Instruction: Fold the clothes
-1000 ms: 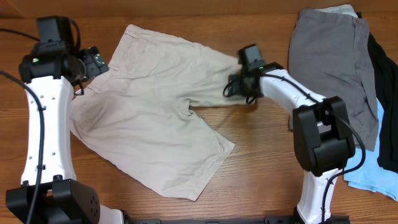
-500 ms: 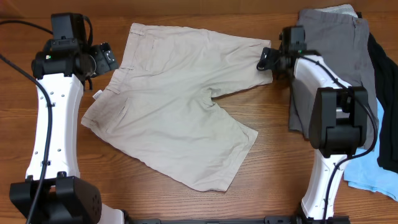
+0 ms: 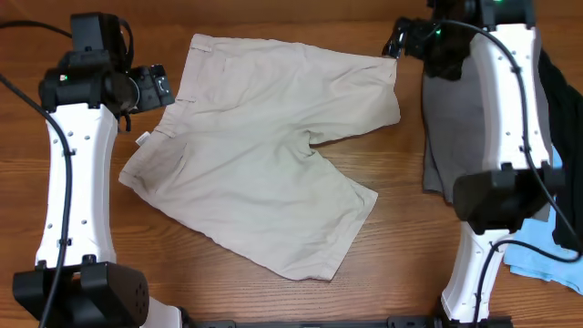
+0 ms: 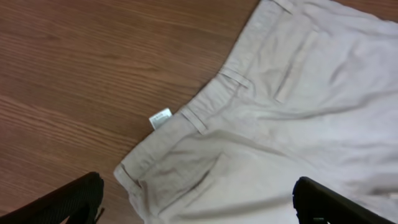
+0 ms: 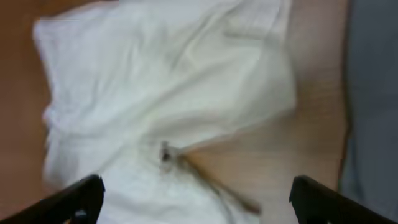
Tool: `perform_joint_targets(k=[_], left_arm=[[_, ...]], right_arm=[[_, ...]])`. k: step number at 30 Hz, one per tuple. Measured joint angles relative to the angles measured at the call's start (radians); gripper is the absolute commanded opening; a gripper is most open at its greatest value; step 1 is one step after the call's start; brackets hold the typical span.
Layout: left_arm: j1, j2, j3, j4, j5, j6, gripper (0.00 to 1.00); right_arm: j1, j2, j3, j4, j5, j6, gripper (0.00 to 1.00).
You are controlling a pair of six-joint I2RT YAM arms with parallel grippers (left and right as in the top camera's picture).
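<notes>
The pale beige shorts (image 3: 264, 155) lie spread flat on the wooden table, waistband to the left, with a small white label (image 3: 142, 138) at the waist. In the left wrist view the waistband (image 4: 205, 112) and label (image 4: 160, 118) show. My left gripper (image 3: 157, 87) is open and empty, above the table just left of the waistband. My right gripper (image 3: 401, 41) is open and empty, raised above the upper leg's hem (image 5: 186, 74). Grey shorts (image 3: 483, 91) lie at the right, partly behind the right arm.
A black garment (image 3: 565, 109) and a light-blue garment (image 3: 547, 255) lie at the right edge under the grey shorts. Bare wood shows at the front and between the two piles (image 3: 410, 228).
My right gripper pulled the upper leg out to the right, let it go and rose to the far right. The shorts now lie spread out. My left gripper shifted slightly right.
</notes>
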Motion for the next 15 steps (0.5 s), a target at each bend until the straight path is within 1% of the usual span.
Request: perform_joint_targets(k=[2, 6, 8, 10, 12, 13, 15], left_arm=[[0.000, -0.003, 0.016, -0.050, 0.024, 0.000, 1.00], [0.000, -0.011, 0.017, -0.171, 0.049, -0.011, 0.97], [0.001, -0.011, 0.017, -0.238, 0.054, -0.028, 0.96], [0.006, -0.011, 0.017, -0.292, 0.055, -0.047, 0.95], [0.010, -0.012, 0.017, -0.337, 0.049, -0.060, 0.95], [0.012, -0.013, 0.017, -0.358, 0.043, -0.068, 0.95], [0.013, -0.021, 0.017, -0.411, 0.031, -0.088, 0.96]], right_arm=[[0.005, -0.032, 0.008, -0.037, -0.043, 0.000, 0.98], [0.064, -0.103, -0.010, -0.038, -0.069, 0.018, 0.98], [0.131, -0.138, -0.042, -0.039, -0.048, 0.045, 0.95], [0.231, -0.176, -0.097, -0.036, 0.000, 0.087, 0.95], [0.327, -0.221, -0.185, -0.036, 0.071, 0.140, 0.95], [0.353, -0.231, -0.206, -0.039, 0.087, 0.156, 0.95], [0.447, -0.278, -0.307, -0.037, 0.157, 0.227, 0.95]])
